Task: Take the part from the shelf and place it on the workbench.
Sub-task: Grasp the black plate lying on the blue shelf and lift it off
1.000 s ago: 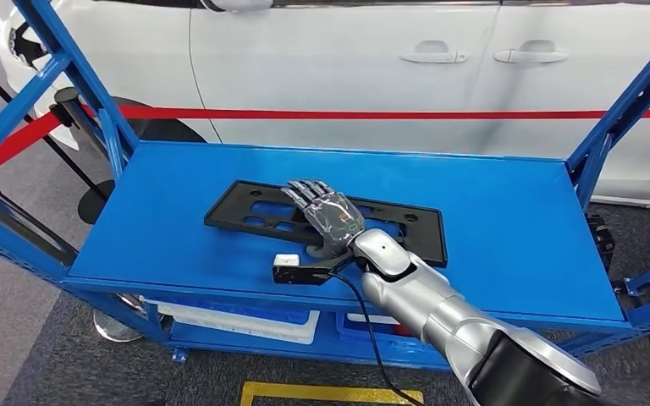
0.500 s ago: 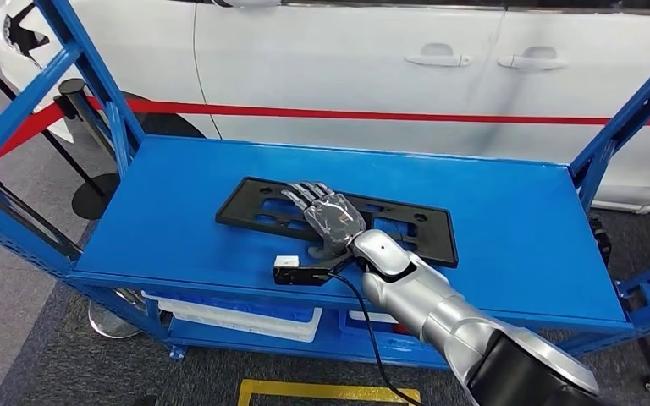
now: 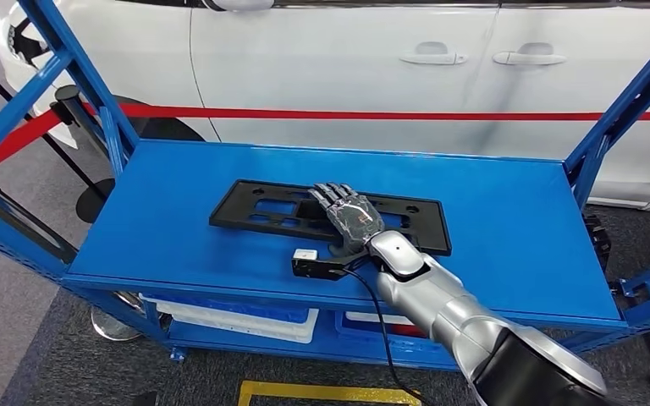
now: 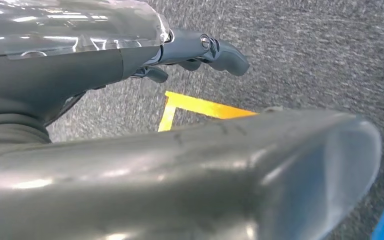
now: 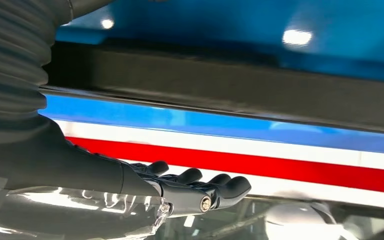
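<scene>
A flat black part (image 3: 258,207) with several cut-outs lies across the middle of the blue shelf top (image 3: 508,228). My right hand (image 3: 351,218) stretches flat over its middle-right portion, palm down, fingers extended and apart, holding nothing. In the right wrist view the part (image 5: 230,80) runs as a dark band, and a gap shows between it and the right hand's fingers (image 5: 200,182). My left hand (image 4: 130,55) hangs over the grey floor with its fingers loosely extended and nothing in it.
Blue slanted uprights (image 3: 59,59) (image 3: 626,110) frame the shelf on both sides. A white car (image 3: 347,59) and a red barrier band (image 3: 389,114) stand behind it. White bins (image 3: 237,317) sit on the lower level. Yellow floor tape (image 3: 330,393) lies below.
The camera swayed slightly. My right hand has slid a little to the right along the part, still flat and holding nothing. The part has shifted slightly on the shelf.
</scene>
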Tool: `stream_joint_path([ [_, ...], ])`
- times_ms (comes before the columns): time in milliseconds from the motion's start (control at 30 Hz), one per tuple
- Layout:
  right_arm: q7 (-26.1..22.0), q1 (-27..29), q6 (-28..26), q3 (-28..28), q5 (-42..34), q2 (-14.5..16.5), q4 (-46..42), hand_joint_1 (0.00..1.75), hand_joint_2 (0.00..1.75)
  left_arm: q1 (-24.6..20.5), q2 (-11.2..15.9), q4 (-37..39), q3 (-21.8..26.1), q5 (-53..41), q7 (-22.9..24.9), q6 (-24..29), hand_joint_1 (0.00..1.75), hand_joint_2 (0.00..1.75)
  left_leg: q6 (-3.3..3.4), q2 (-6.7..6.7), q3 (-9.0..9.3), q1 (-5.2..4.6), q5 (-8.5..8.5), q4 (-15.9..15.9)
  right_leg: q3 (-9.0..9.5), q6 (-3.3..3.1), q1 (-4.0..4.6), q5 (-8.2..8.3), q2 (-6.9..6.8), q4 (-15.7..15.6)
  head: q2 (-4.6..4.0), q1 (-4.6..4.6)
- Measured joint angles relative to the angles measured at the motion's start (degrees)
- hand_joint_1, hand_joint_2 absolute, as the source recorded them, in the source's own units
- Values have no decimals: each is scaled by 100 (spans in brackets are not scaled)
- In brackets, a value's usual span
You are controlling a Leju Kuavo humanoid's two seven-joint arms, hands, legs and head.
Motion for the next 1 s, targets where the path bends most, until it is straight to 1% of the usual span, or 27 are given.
stream_joint_path([
  [33,10,-7,9,-8,8,3,24,0,175,-2,4,1,0,8,-2,-5,0,0,-21,2,-131,10,-179,310,5,-21,-5,6,-7,-9,0,-3],
  [67,17,-9,14,-14,13,3,49,0,175,-2,4,1,0,15,-3,-10,0,0,-40,3,-304,16,-373,705,2,-33,-3,8,-11,-9,0,-4],
  [100,27,-9,18,-16,21,3,71,0,175,1,4,1,0,23,-4,-15,0,0,-56,3,-464,22,-520,1071,-1,-37,-1,9,-11,-7,0,-4],
  [133,46,-9,26,-19,37,3,93,0,175,3,5,1,0,30,-10,-20,0,0,-66,3,-559,24,-575,1296,-3,-40,1,9,-11,-3,1,-4],
  [167,81,-10,39,-20,64,3,115,0,175,4,9,1,0,37,-20,-25,0,0,-67,3,-553,24,-518,1303,-2,-39,1,9,-9,3,0,-5],
  [200,132,-14,58,-21,104,5,133,0,175,4,15,1,0,44,-32,-33,0,0,-60,4,-432,24,-361,1071,2,-37,0,8,-7,10,0,-5],
  [233,196,-24,87,-23,156,8,151,0,175,1,22,1,0,52,-45,-42,0,0,-45,6,-224,25,-156,668,6,-31,-1,6,-5,18,0,-6],
  [267,264,-39,120,-23,211,12,167,0,175,-4,29,1,0,59,-56,-53,0,0,-25,7,-16,16,-13,256,9,-15,7,5,-3,25,0,-5],
  [300,340,-60,155,-24,274,15,185,0,175,-11,34,1,0,63,-67,-61,0,0,2,7,145,6,84,-66,8,10,17,6,1,28,0,-3],
  [333,428,-83,194,-24,347,17,210,0,175,-14,37,1,0,67,-75,-67,0,0,30,6,234,-6,121,-254,7,41,25,12,4,27,0,-1],
  [367,524,-103,233,-24,425,18,236,0,175,-15,37,1,0,67,-81,-71,0,0,57,4,251,-20,110,-304,7,77,32,24,7,17,0,2],
  [433,757,-140,345,-24,601,16,287,0,175,-9,34,1,0,67,-86,-69,0,0,127,7,258,-9,159,-339,19,149,30,43,12,-2,0,4],
  [500,953,-167,465,-24,732,12,331,4,175,-12,28,1,0,72,-85,-67,0,0,201,22,271,19,212,-389,-6,200,31,-33,11,78,0,6],
  [567,1025,-177,517,-24,775,9,353,9,175,-16,26,1,0,75,-85,-66,0,0,230,30,272,29,233,-406,-40,213,29,-113,9,163,1,7],
  [667,1028,-178,519,-24,777,9,354,9,175,-17,26,1,0,75,-85,-66,0,0,231,30,272,29,233,-406,-44,213,29,-120,8,171,1,7],
  [700,1033,-178,524,-24,781,9,356,24,175,-17,26,1,0,75,-85,-66,0,0,233,30,271,29,235,-406,-52,213,29,-133,7,187,1,8],
  [767,1057,-181,543,-24,798,9,366,102,175,-17,26,1,0,77,-85,-67,0,0,243,31,263,29,241,-406,-101,216,28,-210,6,288,0,13],
  [800,1084,-184,562,-24,815,9,375,143,175,-16,26,1,0,79,-84,-66,0,0,249,32,254,27,245,-406,-188,222,27,-323,7,478,0,16],
  [833,1114,-186,584,-24,834,9,386,169,175,-15,26,1,0,80,-82,-65,0,0,257,33,244,25,250,-405,-292,228,25,-450,7,704,0,17],
  [867,1147,-180,605,-24,861,9,404,172,175,-12,26,1,0,83,-74,-63,0,0,263,34,228,20,258,-404,-451,236,25,-596,7,1062,0,17],
  [900,1166,-173,626,-25,894,7,423,175,175,-9,25,1,0,86,-61,-61,0,0,266,33,214,13,266,-401,-475,229,25,-606,6,1174,1,18],
  [933,1153,-164,632,-31,930,4,440,175,175,-10,16,1,0,91,-46,-60,0,0,249,28,199,-5,274,-393,-321,194,41,-478,5,915,1,15],
  [967,1125,-150,628,-39,967,-1,455,175,175,-10,7,1,0,103,-32,-60,0,0,209,23,186,-17,288,-392,-153,144,58,-324,5,611,0,14],
  [1000,1085,-142,614,-48,998,-4,460,175,175,-11,-1,1,0,119,-29,-61,0,0,160,17,169,-28,290,-384,88,81,57,-121,1,134,0,13],
])
